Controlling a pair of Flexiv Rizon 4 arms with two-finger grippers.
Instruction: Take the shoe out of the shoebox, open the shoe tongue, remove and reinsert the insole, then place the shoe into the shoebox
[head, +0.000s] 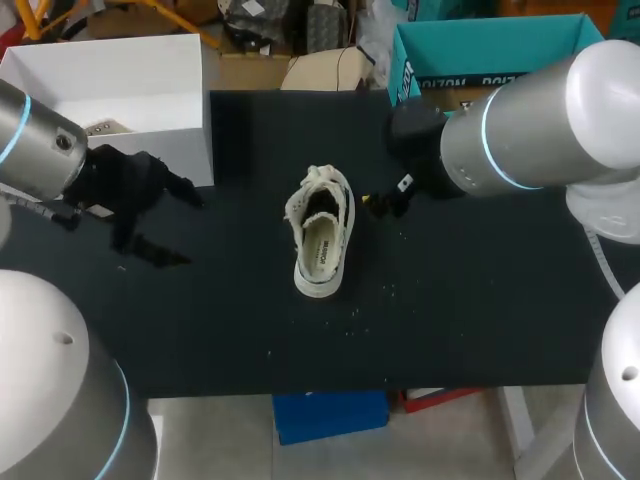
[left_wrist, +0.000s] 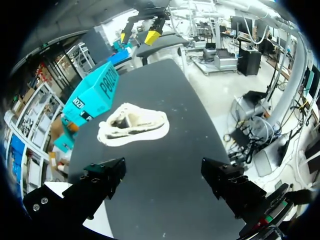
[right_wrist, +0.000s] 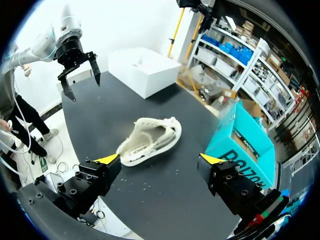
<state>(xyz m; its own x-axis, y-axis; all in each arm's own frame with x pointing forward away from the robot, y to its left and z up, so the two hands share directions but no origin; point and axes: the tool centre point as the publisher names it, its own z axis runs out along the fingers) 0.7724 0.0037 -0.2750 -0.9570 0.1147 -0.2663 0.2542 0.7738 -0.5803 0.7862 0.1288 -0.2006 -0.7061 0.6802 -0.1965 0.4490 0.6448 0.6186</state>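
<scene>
Your shoe (head: 320, 240) is out of the white shoebox (head: 150, 100) and stands on its sole at the middle of the black table (head: 480, 300). I judge the insole work to be the step in hand, because the collar gapes and the printed insole (head: 320, 252) shows inside, lying flat. Both grippers are free for it. Your right gripper (right_wrist: 160, 160) has its fingers spread wide with nothing between them and hangs just right of the shoe's far end. Your left gripper (left_wrist: 162, 169) is equally wide open and empty, well apart from the shoe on the left, near the shoebox at the far left corner. Bring the left one in to pin the shoe by its near end so it cannot slide on the table. Narrow the right one before it goes in, since the opening is slim. Take the insole by its edge at the near end and peel it upward and toward the near side, not sideways; a flat pull would likely drag the whole shoe. Watch the loose laces (head: 318, 182) bunched at the far end, which could snag a fingertip. The shoe's long axis runs near to far, leaning a little right at the far end; the laced front seems to point far and the heel toward the near edge
</scene>
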